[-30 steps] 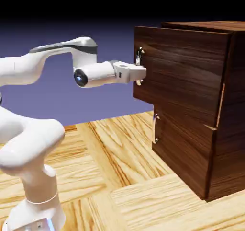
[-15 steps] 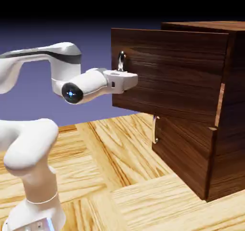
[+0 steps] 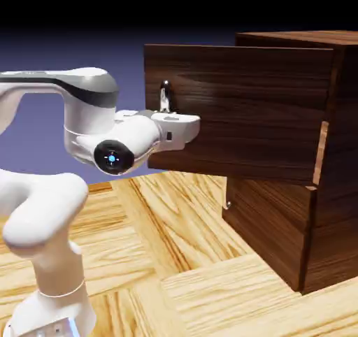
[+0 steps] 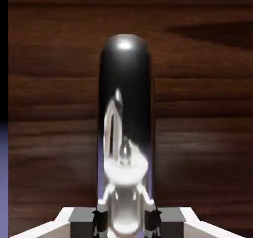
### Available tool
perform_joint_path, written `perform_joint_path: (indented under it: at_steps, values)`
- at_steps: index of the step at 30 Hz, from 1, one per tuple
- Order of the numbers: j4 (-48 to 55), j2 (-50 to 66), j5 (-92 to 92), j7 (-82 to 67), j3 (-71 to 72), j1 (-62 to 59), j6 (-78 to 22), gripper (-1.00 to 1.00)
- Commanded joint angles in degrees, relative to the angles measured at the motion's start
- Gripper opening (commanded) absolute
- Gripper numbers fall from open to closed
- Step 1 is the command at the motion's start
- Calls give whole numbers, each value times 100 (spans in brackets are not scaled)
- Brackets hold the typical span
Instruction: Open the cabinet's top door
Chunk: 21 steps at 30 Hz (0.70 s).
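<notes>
The cabinet (image 3: 301, 161) stands to the right of the claw, its top door (image 3: 238, 112) swung partly open and directly in front of the claw, and the claw (image 3: 183, 128) is closed tight around the silver handle (image 4: 124, 133) of this door.

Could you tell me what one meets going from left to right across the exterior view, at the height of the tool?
The robot arm → the tool, shut on the handle → the top door → the cabinet.
</notes>
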Motion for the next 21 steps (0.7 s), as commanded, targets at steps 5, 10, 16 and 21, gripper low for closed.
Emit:
perform_joint_path:
  at_steps: [5, 10, 16, 21]
  values:
    - [513, 892, -1120, -428, -1037, 11, -863, -100]
    - [1266, 1930, -2075, -881, -1958, 286, -1730, -100]
    - [2353, 3176, -2899, -1421, -2909, 860, -2780, -100]
    - [3340, 4215, -3357, -1919, -3627, 1418, -3704, -100]
